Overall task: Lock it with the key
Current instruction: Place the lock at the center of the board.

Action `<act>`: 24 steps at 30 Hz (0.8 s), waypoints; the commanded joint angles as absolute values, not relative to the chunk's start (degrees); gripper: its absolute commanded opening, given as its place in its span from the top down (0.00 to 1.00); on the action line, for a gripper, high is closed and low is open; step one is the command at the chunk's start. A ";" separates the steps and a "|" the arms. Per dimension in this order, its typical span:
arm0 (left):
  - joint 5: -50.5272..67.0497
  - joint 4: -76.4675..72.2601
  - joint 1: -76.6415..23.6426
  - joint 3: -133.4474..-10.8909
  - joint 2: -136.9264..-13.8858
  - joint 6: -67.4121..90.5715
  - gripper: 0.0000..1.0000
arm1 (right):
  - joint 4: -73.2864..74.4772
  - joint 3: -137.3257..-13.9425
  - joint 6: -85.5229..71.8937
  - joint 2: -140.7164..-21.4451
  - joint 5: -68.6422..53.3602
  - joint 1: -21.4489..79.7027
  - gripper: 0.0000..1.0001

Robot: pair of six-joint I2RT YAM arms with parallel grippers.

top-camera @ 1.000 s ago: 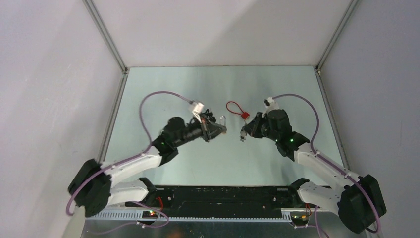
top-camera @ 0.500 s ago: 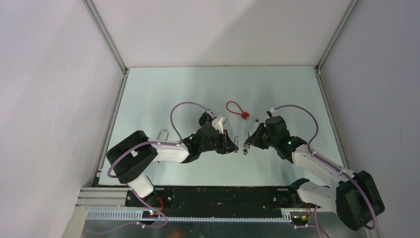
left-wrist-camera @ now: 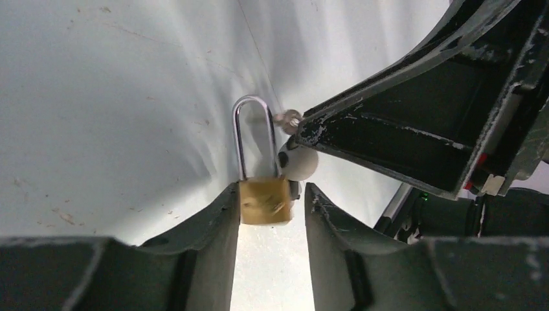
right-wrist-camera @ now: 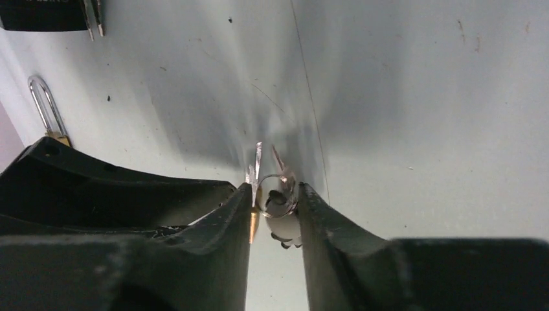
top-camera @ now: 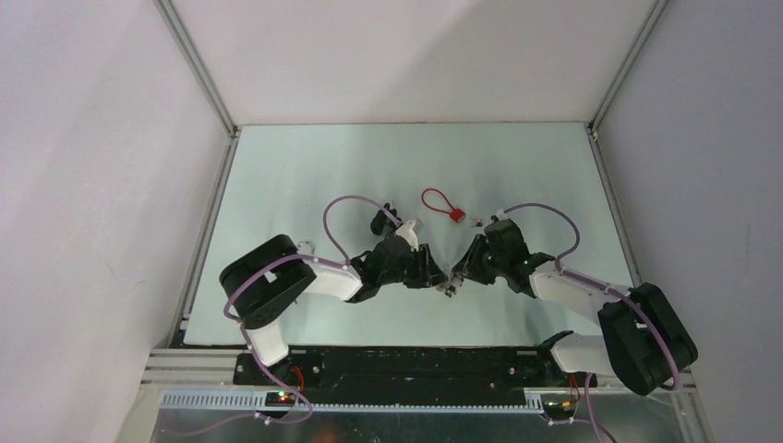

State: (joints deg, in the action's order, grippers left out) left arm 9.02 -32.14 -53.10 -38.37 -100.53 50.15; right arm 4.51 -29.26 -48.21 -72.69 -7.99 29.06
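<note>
My left gripper (left-wrist-camera: 268,202) is partly open around a small brass padlock (left-wrist-camera: 264,201) and has its body at the fingertips, with the steel shackle (left-wrist-camera: 252,136) pointing away. My right gripper (right-wrist-camera: 275,194) is partly open around a ring of small silver keys (right-wrist-camera: 277,193), whose blades stick out past the fingertips. In the top view the two grippers meet tip to tip near the table's middle front, left (top-camera: 434,274) and right (top-camera: 455,277). In the left wrist view the key ring (left-wrist-camera: 289,120) sits right beside the shackle, and the key tip itself is hidden.
A red cable loop lock (top-camera: 441,203) lies behind the grippers, with a small metal item (top-camera: 476,221) beside it. A second padlock (right-wrist-camera: 48,110) lies on the table to the left, partly behind the left arm (top-camera: 309,245). A black object (right-wrist-camera: 45,16) shows at the right wrist view's top left.
The left arm folded in and carried the padlock right and nearer. The right gripper came nearer with the keys. The two grippers now meet tip to tip.
</note>
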 commanded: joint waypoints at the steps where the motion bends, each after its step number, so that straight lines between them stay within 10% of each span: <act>1: 6.66 -33.74 -52.62 -40.34 -99.95 50.80 0.50 | 2.00 -29.27 -48.46 -72.05 -7.21 29.00 0.57; 14: -2.91 -18.57 -43.32 -34.42 -83.55 40.89 0.13 | 10.15 -29.53 -42.62 -60.81 6.07 28.31 0.04; 24: -20.06 3.94 -25.92 -33.21 -68.58 38.28 0.03 | 13.00 -29.53 -43.20 -58.65 5.29 27.12 0.06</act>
